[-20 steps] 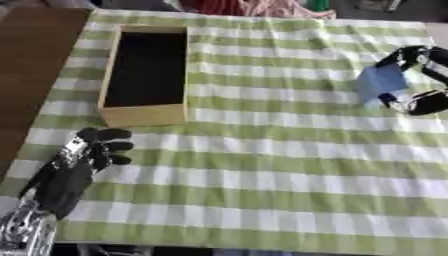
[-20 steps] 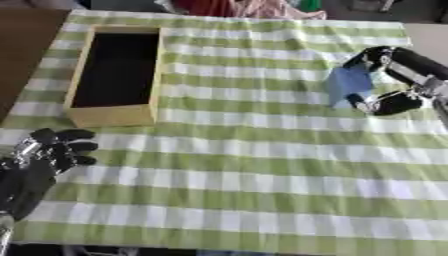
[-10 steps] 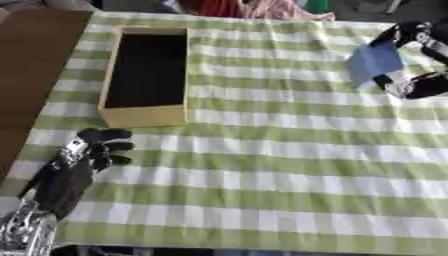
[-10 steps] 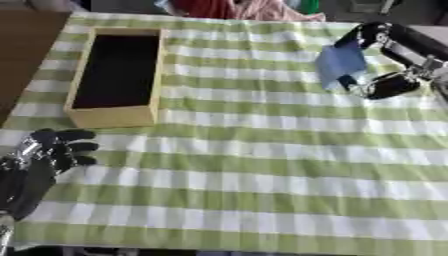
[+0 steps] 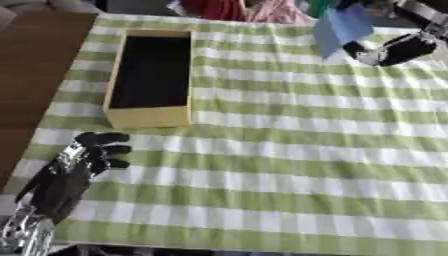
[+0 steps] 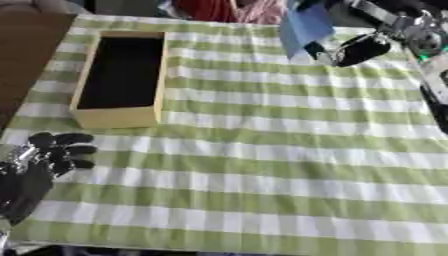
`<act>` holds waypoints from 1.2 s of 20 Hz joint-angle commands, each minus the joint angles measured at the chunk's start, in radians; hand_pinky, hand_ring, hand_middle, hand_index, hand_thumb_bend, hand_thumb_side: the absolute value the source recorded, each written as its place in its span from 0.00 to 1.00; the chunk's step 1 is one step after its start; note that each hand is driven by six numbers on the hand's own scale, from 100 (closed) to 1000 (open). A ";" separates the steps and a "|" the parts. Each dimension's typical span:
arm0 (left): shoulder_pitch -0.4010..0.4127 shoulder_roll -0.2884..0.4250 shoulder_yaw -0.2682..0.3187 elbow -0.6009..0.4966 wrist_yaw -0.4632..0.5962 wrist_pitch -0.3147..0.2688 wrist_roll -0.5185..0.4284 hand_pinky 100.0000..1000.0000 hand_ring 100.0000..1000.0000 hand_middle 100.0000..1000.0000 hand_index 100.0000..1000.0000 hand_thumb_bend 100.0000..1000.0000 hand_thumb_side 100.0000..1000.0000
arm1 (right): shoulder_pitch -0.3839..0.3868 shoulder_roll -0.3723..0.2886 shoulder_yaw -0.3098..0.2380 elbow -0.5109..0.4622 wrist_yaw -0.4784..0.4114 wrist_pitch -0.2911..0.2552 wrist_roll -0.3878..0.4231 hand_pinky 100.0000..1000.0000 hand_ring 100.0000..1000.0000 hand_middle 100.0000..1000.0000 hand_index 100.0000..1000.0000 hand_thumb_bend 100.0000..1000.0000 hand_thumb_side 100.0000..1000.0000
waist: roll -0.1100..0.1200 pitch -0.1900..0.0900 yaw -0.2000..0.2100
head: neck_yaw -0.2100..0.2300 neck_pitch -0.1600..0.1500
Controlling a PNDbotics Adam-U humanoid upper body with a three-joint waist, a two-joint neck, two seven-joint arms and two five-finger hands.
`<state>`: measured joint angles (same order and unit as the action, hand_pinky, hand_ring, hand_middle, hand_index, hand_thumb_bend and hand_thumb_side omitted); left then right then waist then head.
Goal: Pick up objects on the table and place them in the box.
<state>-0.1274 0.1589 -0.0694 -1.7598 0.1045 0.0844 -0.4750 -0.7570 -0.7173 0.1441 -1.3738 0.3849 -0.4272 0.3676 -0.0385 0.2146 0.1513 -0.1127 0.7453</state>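
Note:
A blue block hangs in the air above the far right part of the table, pinched in my right hand, which comes in from the upper right. The long wooden box with a dark inside lies at the far left on the green checked cloth; nothing shows inside it. My left hand rests at the lower left near the table's front, fingers open and holding nothing.
Bare brown tabletop shows left of the cloth. Red and pink fabric lies beyond the far edge. The cloth between the box and my right hand carries no other objects.
My right hand has lifted the blue object off the cloth and carried it up and leftward, toward the far edge. My left hand has stayed put.

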 commanded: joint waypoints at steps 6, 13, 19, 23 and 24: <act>-0.006 0.015 -0.012 -0.011 -0.002 -0.004 -0.020 0.72 0.81 0.79 0.80 0.00 0.97 | -0.138 0.088 0.029 0.081 0.022 -0.023 0.026 0.73 0.86 0.33 0.59 0.01 0.00 | -0.003 -0.021 0.035 | -0.027 -0.017; -0.017 0.011 -0.027 -0.009 -0.003 -0.001 -0.042 0.72 0.81 0.79 0.80 0.00 0.98 | -0.228 0.180 0.056 0.151 0.068 -0.046 0.038 0.73 0.85 0.33 0.60 0.00 0.00 | -0.011 -0.017 0.083 | -0.062 -0.030; -0.032 0.004 -0.044 -0.009 -0.003 0.004 -0.066 0.72 0.81 0.79 0.80 0.00 0.98 | -0.267 0.259 0.077 0.202 0.101 -0.065 0.052 0.72 0.86 0.34 0.60 0.00 0.00 | -0.018 -0.014 0.130 | -0.099 -0.043; -0.045 -0.002 -0.058 -0.008 -0.002 0.009 -0.085 0.72 0.81 0.79 0.80 0.00 0.99 | -0.282 0.312 0.089 0.232 0.122 -0.074 0.072 0.72 0.86 0.34 0.61 0.00 0.00 | -0.025 -0.010 0.164 | -0.119 -0.056; -0.047 -0.003 -0.062 -0.007 -0.003 0.011 -0.090 0.72 0.81 0.79 0.79 0.00 0.99 | -0.285 0.323 0.091 0.239 0.127 -0.077 0.074 0.72 0.86 0.34 0.61 0.00 0.00 | -0.026 -0.010 0.172 | -0.125 -0.057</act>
<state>-0.1608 0.1567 -0.1257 -1.7572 0.1039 0.0956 -0.5559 -1.0150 -0.3941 0.2375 -1.1349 0.4989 -0.4989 0.4362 -0.0712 0.2191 0.3261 -0.2288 0.7010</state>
